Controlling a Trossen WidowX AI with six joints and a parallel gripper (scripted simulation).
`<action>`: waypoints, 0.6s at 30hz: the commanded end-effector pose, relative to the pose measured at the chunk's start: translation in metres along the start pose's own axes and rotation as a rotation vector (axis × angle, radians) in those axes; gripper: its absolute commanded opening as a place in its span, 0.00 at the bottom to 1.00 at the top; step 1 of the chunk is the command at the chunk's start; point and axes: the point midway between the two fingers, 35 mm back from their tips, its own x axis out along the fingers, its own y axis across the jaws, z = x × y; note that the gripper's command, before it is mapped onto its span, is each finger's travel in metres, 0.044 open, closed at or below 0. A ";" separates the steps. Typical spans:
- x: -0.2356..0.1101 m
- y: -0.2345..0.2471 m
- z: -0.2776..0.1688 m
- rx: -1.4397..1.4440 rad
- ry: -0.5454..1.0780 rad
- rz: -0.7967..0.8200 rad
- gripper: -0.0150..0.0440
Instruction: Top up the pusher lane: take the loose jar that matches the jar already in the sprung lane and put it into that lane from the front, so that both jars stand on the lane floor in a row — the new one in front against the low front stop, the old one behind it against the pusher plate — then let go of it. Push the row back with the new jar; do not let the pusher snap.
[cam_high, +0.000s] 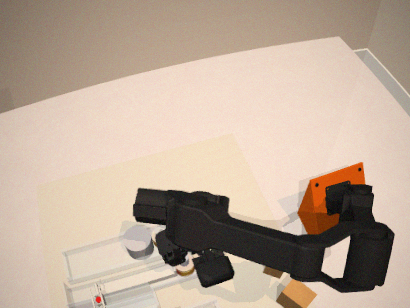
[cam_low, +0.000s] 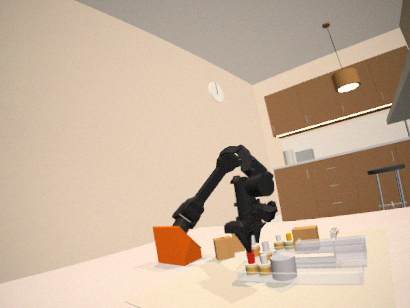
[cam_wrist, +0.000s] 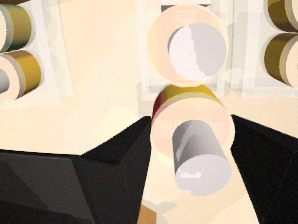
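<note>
My gripper (cam_wrist: 189, 123) (cam_high: 183, 264) (cam_low: 254, 242) is shut on a cream jar (cam_wrist: 194, 143) (cam_high: 186, 270) with a grey lid and a yellow band. It holds the jar upright, low at the front of the clear-walled lane (cam_wrist: 148, 63). A matching cream jar (cam_wrist: 196, 46) with a grey lid stands in that lane just ahead of the held one; the two look close or touching. A red marker on the pusher (cam_high: 98, 299) shows at the lane's far end in the top view. The arm hides only the front end of the lane there.
Other jars stand in side lanes, left (cam_wrist: 15, 26) and right (cam_wrist: 286, 56). A grey cylinder (cam_high: 137, 241) (cam_low: 284, 266) stands by the clear rack (cam_low: 345, 250). An orange wedge (cam_high: 330, 197) (cam_low: 175, 245) and cardboard boxes (cam_high: 296, 295) (cam_low: 227, 246) stand near the arm's base.
</note>
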 end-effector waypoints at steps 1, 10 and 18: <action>-0.002 0.000 0.009 -0.013 -0.020 0.000 0.25; -0.002 0.000 0.014 -0.013 -0.020 0.000 0.25; -0.003 0.000 0.017 -0.014 -0.020 0.000 0.25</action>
